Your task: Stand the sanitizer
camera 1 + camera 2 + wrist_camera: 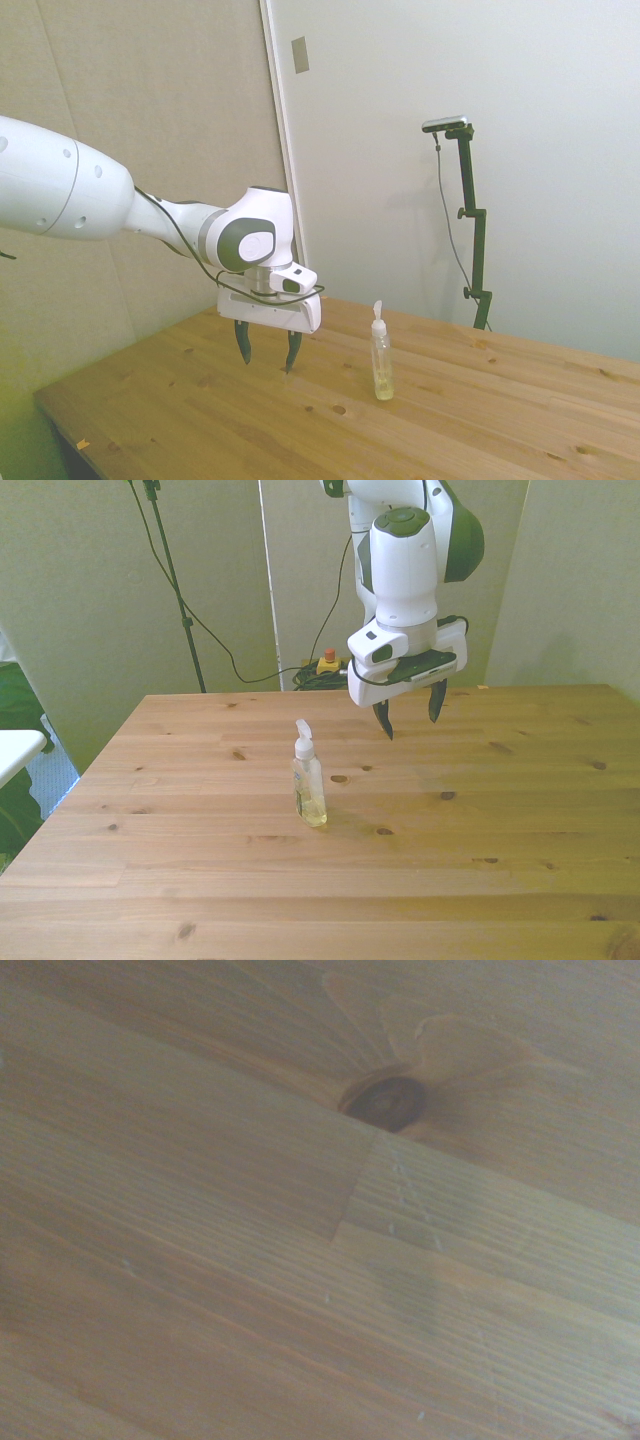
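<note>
1. Table of pale knotty wood fills the scene; the wrist view shows only its boards and one dark knot, with no bottle in it.

2. Arm reaches in over the table, wrist pointing straight down, with nothing under it but bare wood.

3. Gripper hangs clear above the tabletop with its two dark fingers parted and nothing between them.

4. Sanitizer stands upright on its base near the table's middle, long axis vertical, pump top uppermost, yellowish liquid settled low in the bottle.

5. Bottle and gripper are well apart. In the front view the bottle lies toward the front view's left of the gripper and nearer the camera; in the side view it stands to the picture's right of the fingers, farther out along the arm's reach.

6. Judging by this, the standing looks done: the bottle is free, untouched and not leaning. Any coming move should lead away from it, since a sideways sweep toward the bottle could tip so slim a thing.
</note>
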`<state>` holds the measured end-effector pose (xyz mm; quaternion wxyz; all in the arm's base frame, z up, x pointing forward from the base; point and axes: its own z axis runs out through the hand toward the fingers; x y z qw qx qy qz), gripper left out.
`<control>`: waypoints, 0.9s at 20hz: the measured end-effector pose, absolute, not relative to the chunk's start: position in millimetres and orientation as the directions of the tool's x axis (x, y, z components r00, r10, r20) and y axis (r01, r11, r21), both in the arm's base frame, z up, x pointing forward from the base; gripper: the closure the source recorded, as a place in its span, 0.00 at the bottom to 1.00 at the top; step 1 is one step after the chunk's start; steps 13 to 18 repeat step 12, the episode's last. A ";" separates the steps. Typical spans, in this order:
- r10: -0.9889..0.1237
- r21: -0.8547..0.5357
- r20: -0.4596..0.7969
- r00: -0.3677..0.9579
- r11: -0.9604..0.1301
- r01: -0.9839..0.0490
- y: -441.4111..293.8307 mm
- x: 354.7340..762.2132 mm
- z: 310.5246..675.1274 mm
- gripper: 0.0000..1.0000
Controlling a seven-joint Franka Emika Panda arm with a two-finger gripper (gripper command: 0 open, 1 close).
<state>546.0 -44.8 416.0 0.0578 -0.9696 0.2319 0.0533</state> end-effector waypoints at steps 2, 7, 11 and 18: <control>-0.451 -0.089 -0.130 0.883 -0.882 -0.463 -47.1 547.0 416.1 0.00; -0.430 -0.083 -0.122 0.895 -0.894 -0.441 -40.7 549.1 416.8 0.00; -0.429 -0.070 -0.114 0.896 -0.896 -0.438 -33.2 549.3 415.8 0.00; -0.438 -0.071 -0.103 0.893 -0.892 -0.446 -32.6 550.3 416.4 0.00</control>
